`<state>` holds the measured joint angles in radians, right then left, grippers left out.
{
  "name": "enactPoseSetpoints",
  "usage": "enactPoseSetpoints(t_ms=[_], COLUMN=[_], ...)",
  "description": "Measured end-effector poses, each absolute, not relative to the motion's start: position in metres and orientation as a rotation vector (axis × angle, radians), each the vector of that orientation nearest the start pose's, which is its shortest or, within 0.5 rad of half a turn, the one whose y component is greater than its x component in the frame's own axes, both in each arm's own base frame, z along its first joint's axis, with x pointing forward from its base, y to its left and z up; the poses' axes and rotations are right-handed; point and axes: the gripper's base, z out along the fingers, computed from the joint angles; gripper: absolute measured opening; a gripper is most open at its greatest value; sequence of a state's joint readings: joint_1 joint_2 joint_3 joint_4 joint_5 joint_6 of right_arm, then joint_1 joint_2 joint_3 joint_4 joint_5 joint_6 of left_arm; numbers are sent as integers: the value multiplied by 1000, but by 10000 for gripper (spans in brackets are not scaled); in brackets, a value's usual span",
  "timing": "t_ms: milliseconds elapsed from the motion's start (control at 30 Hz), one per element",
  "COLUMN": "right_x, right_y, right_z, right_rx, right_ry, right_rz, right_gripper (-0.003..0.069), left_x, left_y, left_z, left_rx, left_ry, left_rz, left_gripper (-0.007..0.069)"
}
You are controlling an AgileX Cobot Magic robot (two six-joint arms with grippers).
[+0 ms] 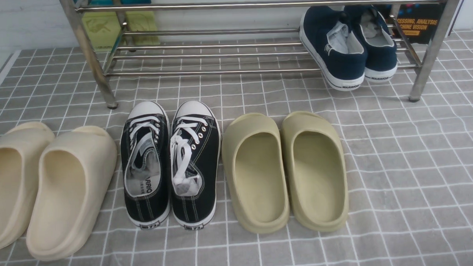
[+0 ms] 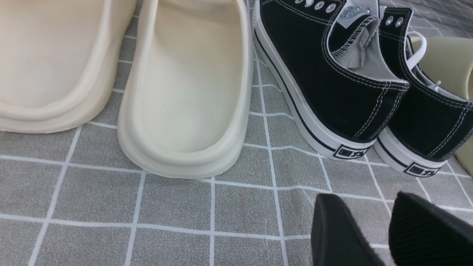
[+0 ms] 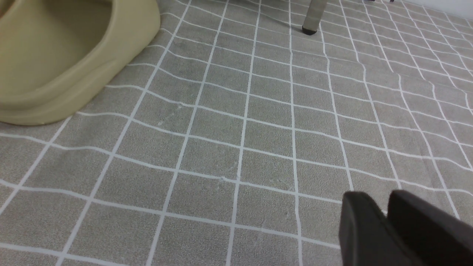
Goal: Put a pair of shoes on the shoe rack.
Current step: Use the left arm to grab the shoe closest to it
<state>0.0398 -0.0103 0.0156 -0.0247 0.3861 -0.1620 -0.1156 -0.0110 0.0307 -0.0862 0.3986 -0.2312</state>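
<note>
Ground: a grey cloth [image 1: 399, 162] ruled with a white grid, slightly wrinkled, evenly lit, shadows soft. Far side: a white wall [image 1: 20, 22]. Against it stand a yellow-green book [image 1: 103, 27], far left, and a dark book with orange lettering [image 1: 421, 24], far right.

Soft, even light from above falls on my grey, white-gridded cloth-covered desk [image 1: 399, 162]. It leaves only faint shadows beside the black canvas lace-up sneakers [image 1: 206, 157] and the olive foam slides [image 1: 257, 167]. Bright streaks glint along the shiny steel-rod shoe rack [image 1: 218, 55], whose legs splay at the front view's corners. The right wrist view is hazier and warmer, and my right jaws blur darkly near the lens.
</note>
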Motion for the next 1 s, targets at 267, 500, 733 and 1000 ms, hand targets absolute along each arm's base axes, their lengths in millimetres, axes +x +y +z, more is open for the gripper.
enactPoseSetpoints(t_ms=[267, 500, 733, 1000], right_x=[52, 52, 52, 52], right_y=[1, 1, 1, 1], right_z=[174, 174, 174, 174], right_rx=[-204, -204, -204, -204], right_ry=[1865, 1865, 1865, 1865], right_rz=[-109, -109, -109, -109], right_gripper=[149, 149, 149, 155], left_x=[51, 51, 51, 54], left_y=[-9, -9, -8, -8], left_z=[168, 168, 168, 179], left_rx=[-156, -156, -154, -144], left_ry=[1906, 1906, 1906, 1776], left_rz=[-309, -308, -305, -307], left_gripper=[238, 238, 237, 238])
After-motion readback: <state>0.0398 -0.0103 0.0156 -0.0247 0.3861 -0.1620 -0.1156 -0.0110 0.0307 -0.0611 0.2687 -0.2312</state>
